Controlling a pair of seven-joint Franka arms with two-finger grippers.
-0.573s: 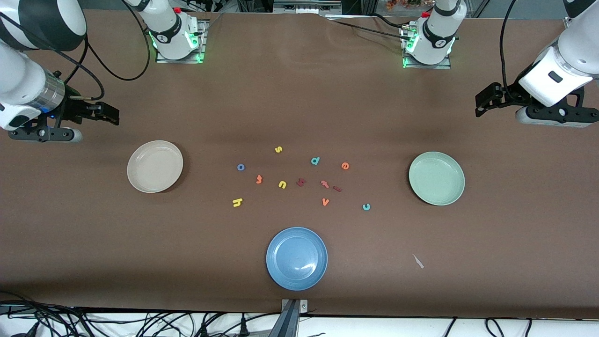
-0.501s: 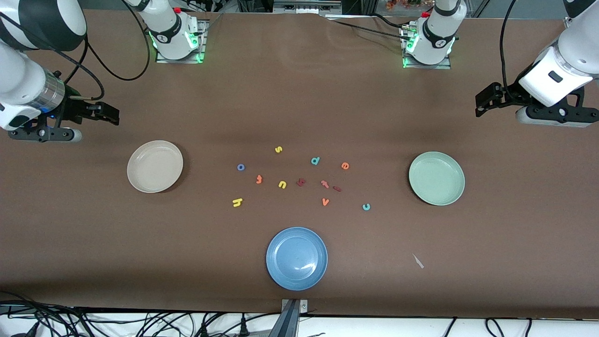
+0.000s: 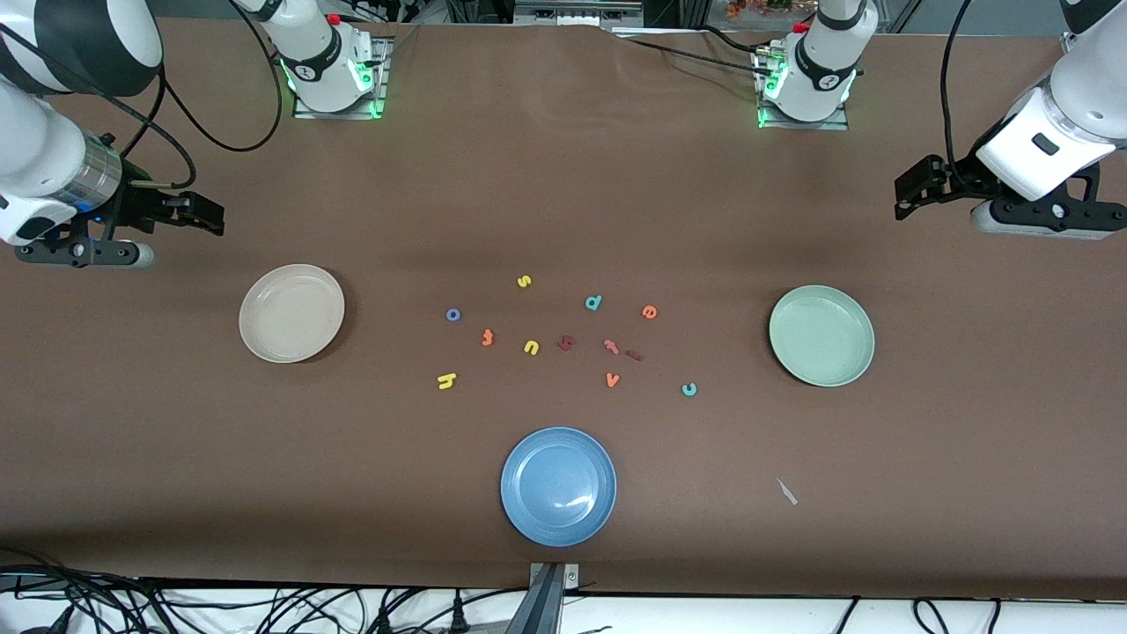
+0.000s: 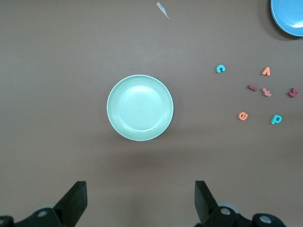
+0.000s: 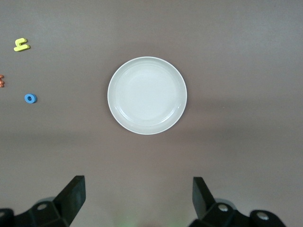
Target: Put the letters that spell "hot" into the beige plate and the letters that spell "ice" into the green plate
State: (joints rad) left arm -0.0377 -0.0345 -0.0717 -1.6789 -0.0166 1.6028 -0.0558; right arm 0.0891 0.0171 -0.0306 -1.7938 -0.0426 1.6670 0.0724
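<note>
Nothing has moved since the earlier frame: both arms wait. My left tool [image 4: 139, 203] hangs released over the table's left-arm end, my right tool [image 5: 137, 201] released over the other end. The green plate [image 3: 821, 335] and beige plate [image 3: 291, 313] are bare. All letters lie between them: h [image 3: 447, 380], o [image 3: 453, 314], t [image 3: 487, 336] toward the beige plate, so the right arm is nearer; e [image 3: 649, 311], c [image 3: 689, 388], i [image 3: 633, 355] toward the green. The i is hard to make out
</note>
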